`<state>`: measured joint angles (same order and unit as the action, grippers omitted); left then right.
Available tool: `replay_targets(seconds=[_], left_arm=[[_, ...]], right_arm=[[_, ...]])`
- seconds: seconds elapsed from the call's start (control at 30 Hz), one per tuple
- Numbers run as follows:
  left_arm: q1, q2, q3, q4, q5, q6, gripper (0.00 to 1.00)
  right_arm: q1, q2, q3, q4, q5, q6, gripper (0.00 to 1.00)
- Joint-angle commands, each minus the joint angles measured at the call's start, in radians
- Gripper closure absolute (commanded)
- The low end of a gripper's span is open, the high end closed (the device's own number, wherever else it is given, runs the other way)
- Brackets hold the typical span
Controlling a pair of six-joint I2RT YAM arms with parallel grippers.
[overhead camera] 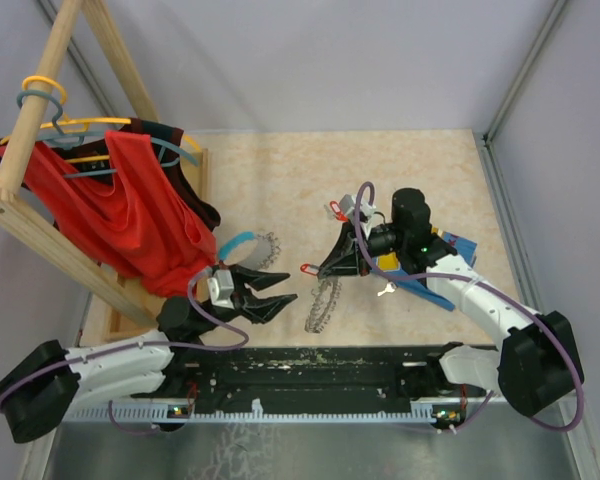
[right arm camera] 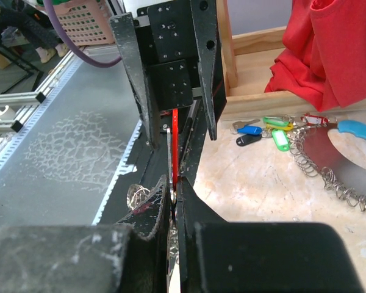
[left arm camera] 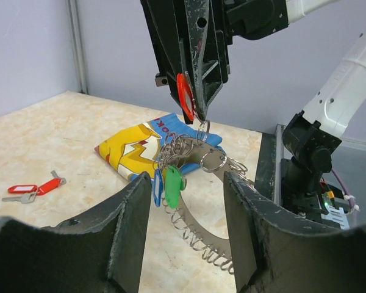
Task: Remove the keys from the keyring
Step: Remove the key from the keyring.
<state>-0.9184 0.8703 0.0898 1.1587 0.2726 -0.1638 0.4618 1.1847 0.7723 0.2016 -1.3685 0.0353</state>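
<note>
My right gripper [overhead camera: 332, 268] is shut on a red-tagged key [left arm camera: 185, 97], which also shows as a thin red edge between its fingers in the right wrist view [right arm camera: 175, 143]. The keyring [left arm camera: 202, 227], a grey band fringed with silver loops, hangs from that key, its lower end on the table [overhead camera: 323, 305]. A blue tag [left arm camera: 158, 187] and a green tag [left arm camera: 172, 185] dangle from it. My left gripper [overhead camera: 270, 297] is open, its jaws short of the hanging keyring.
A second looped ring with a blue handle [overhead camera: 260, 243] lies by the wooden rack [overhead camera: 195, 170], with several coloured keys [right arm camera: 274, 131]. Loose red keys [left arm camera: 33, 188] lie on the table. A yellow-blue packet [left arm camera: 134, 149] lies under my right arm. Red cloth [overhead camera: 130, 215] hangs at the left.
</note>
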Motion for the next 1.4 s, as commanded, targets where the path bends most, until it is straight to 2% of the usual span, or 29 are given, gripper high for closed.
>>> replay_targets(seconds=[0.0,0.1,0.5,1.1,1.2,1.37], left_arm=[[0.000,0.071,0.053,0.120,0.027,0.016,0.46],[0.000,0.117,0.089,0.125,0.052,0.032,0.52],[0.014,0.268,0.175,0.165,0.178,-0.021,0.63],[0.027,0.376,0.217,0.239,0.249,-0.082,0.69],[0.027,0.391,0.224,0.240,0.254,-0.089,0.74],[0.029,0.412,0.234,0.243,0.267,-0.102,0.75]], right_arm=[[-0.005,-0.025,0.017,0.068,-0.051,0.010,1.00],[-0.005,-0.022,0.014,0.069,-0.064,0.004,1.00],[-0.004,-0.023,0.016,0.058,-0.080,-0.014,1.00],[-0.004,-0.022,0.016,0.050,-0.080,-0.023,1.00],[-0.004,-0.021,0.016,0.050,-0.080,-0.023,1.00],[-0.004,-0.021,0.016,0.048,-0.080,-0.025,1.00]])
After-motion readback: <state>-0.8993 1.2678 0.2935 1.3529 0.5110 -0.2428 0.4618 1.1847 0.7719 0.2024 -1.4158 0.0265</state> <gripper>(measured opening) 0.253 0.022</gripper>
